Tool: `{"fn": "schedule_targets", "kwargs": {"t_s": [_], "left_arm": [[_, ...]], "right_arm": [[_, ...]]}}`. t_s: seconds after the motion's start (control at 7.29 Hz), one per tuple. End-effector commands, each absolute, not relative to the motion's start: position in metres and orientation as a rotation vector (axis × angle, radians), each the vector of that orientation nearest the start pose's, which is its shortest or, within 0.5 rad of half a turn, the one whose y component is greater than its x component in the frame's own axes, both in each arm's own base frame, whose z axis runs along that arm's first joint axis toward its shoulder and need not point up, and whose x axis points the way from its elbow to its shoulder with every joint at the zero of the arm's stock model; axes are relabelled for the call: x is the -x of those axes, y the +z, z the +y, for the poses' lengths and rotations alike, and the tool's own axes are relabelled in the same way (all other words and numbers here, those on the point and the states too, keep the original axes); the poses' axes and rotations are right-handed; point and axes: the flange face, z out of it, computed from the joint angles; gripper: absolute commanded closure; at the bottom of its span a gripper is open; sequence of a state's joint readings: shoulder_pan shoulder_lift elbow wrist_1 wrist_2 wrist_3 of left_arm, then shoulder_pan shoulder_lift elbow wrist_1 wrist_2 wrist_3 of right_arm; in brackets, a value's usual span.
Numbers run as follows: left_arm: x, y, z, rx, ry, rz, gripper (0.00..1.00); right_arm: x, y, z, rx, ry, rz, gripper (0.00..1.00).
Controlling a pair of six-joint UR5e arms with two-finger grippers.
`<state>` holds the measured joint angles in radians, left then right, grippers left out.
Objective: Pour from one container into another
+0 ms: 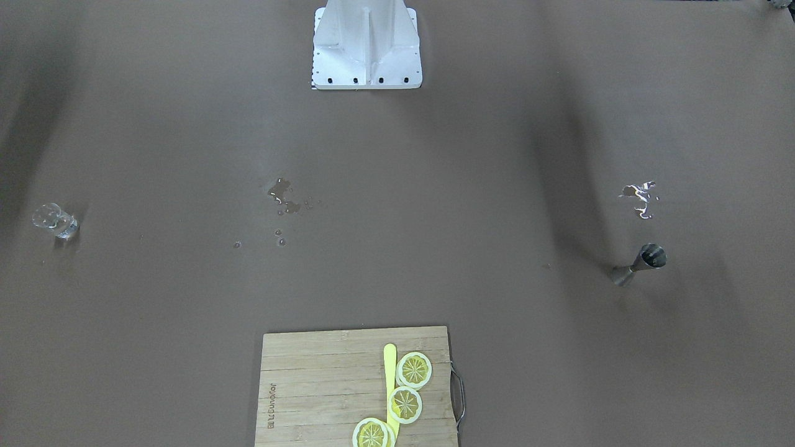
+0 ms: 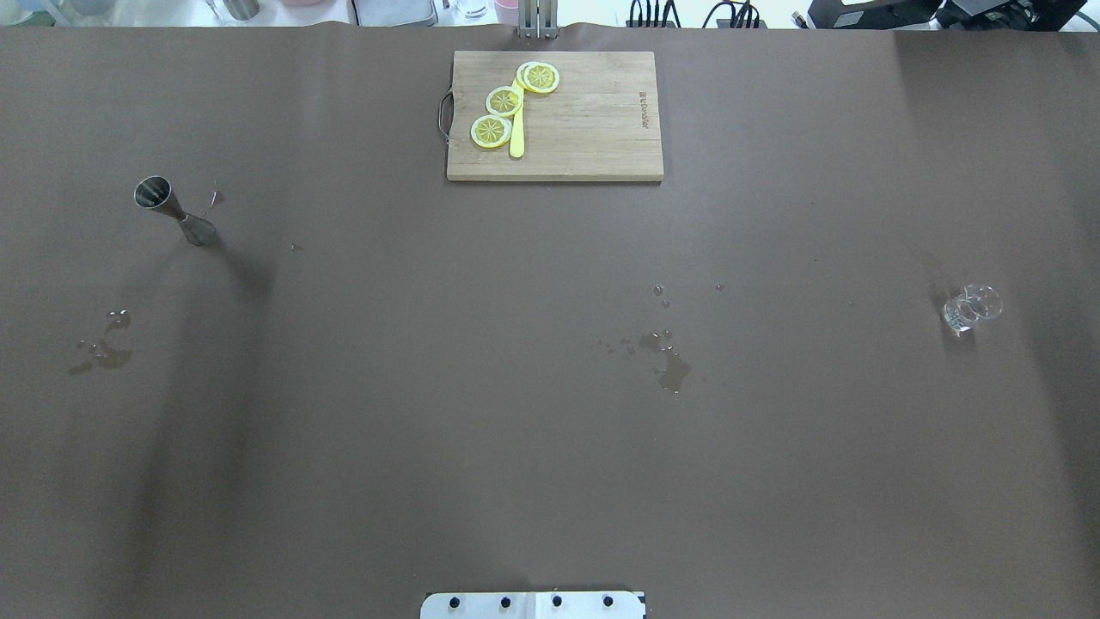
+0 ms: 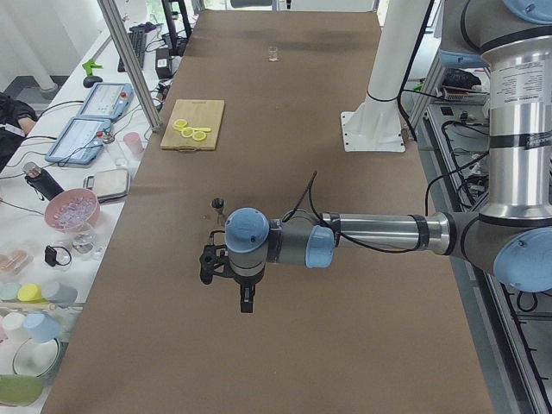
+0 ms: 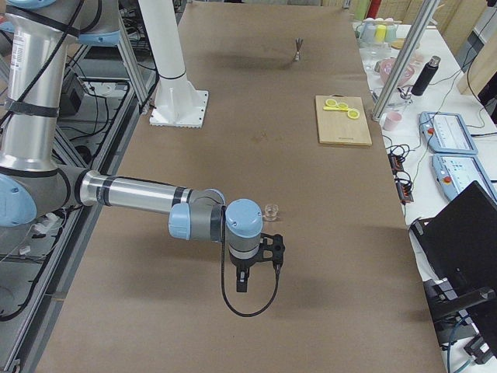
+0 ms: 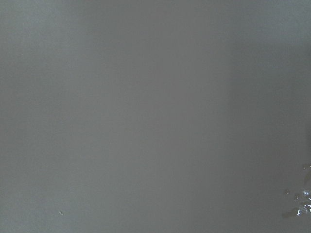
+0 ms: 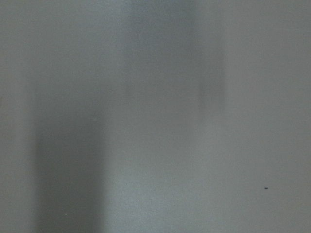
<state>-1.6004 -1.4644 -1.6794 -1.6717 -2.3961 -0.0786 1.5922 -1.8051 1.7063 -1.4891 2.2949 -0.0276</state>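
Observation:
A steel jigger (image 1: 640, 264) (image 2: 172, 211) stands upright on the brown table, on my left side. A small clear glass (image 1: 56, 221) (image 2: 971, 308) stands far off on my right side. Neither gripper shows in the front or overhead views. In the exterior left view my left gripper (image 3: 208, 265) hovers above the table just short of the jigger (image 3: 218, 207). From the exterior right view my right gripper (image 4: 275, 249) hangs close beside the glass (image 4: 270, 210). I cannot tell whether either is open or shut. Both wrist views show bare table, the left one also some water drops.
A wooden cutting board (image 2: 593, 129) with lemon slices (image 2: 504, 101) and a yellow knife lies at the far middle edge. Water spills sit mid-table (image 2: 670, 365) and near the jigger's side (image 2: 107, 348). The robot base (image 1: 366, 46) stands at the near edge.

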Motion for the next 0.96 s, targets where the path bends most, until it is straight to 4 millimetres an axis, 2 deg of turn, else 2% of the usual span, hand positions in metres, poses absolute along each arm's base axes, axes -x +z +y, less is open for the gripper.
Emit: {"fn": "schedule_targets", "kwargs": {"t_s": [0.0, 0.41, 0.82], "left_arm": [[0.072, 0.639, -0.453, -0.094, -0.050, 0.835, 0.02], [0.072, 0.638, -0.454, -0.109, -0.044, 0.835, 0.02], [0.072, 0.636, -0.454, -0.112, -0.043, 0.835, 0.02]], "right_arm": [[-0.076, 0.691, -0.389, -0.002, 0.000, -0.721, 0.00], [-0.076, 0.677, -0.401, -0.030, -0.009, -0.728, 0.00], [-0.076, 0.672, -0.400, -0.040, -0.014, -0.720, 0.00]]}}
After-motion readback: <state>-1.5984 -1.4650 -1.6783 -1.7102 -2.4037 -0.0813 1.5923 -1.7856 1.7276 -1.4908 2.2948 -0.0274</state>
